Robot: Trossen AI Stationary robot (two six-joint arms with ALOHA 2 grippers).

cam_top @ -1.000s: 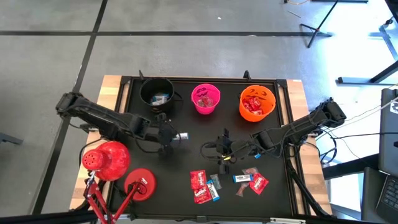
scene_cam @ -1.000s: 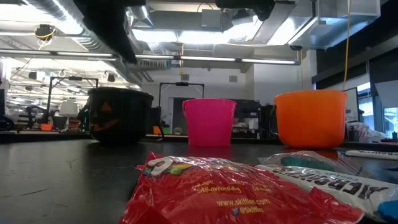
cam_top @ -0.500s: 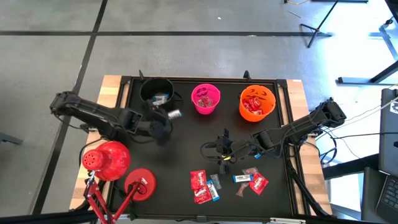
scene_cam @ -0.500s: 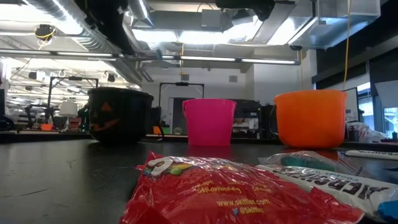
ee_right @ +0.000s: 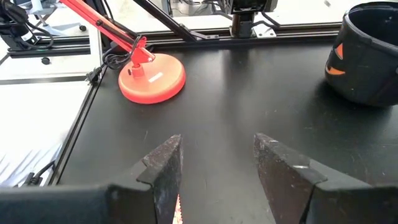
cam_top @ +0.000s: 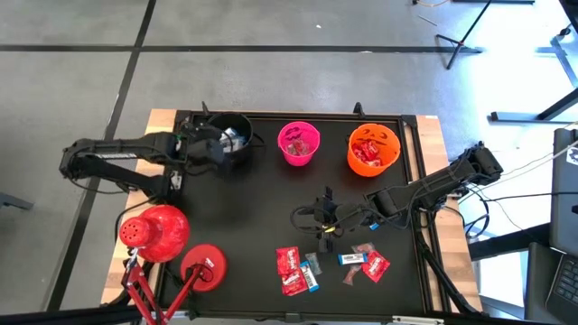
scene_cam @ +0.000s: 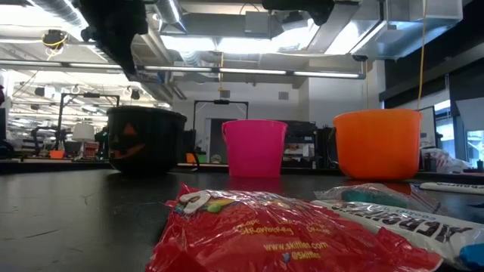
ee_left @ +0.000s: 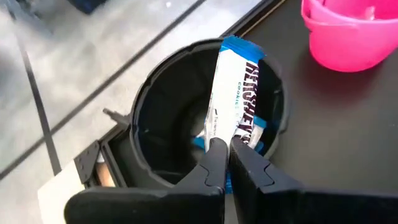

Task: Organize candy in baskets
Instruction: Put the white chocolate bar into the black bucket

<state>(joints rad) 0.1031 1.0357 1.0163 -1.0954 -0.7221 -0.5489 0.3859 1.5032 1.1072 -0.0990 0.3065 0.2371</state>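
Note:
My left gripper (ee_left: 225, 146) is shut on a blue-and-white candy bar (ee_left: 235, 81) over the mouth of the black bucket (ee_left: 155, 124); in the high view it sits at that bucket's left rim (cam_top: 215, 146). More blue-and-white candy lies inside the bucket. The pink bucket (cam_top: 300, 143) and the orange bucket (cam_top: 373, 149) stand along the far side with candy in them. Red and blue-and-white sweets (cam_top: 291, 269) (cam_top: 361, 262) lie near the front edge. My right gripper (cam_top: 325, 217) hovers open at the table's middle (ee_right: 214, 168), touching nothing. My left gripper pinches the candy bar by its near end (ee_left: 227, 127) between the two fingers, which slant down from the table's left and run along the bar. The bar is lifted clear and reaches forward past the fingertips over the black bucket's opening.
A red dome lamp (cam_top: 155, 230) and its round red base (cam_top: 205, 266) stand on the table's near left corner; the base also shows in the right wrist view (ee_right: 152, 78). In the low view a red candy bag (scene_cam: 280, 234) lies close in front of the three buckets.
My left gripper has swung from the table's left middle toward the far edge and now hangs over the black bucket, turning as it went and carrying the blue-and-white bar along, still shut on it.

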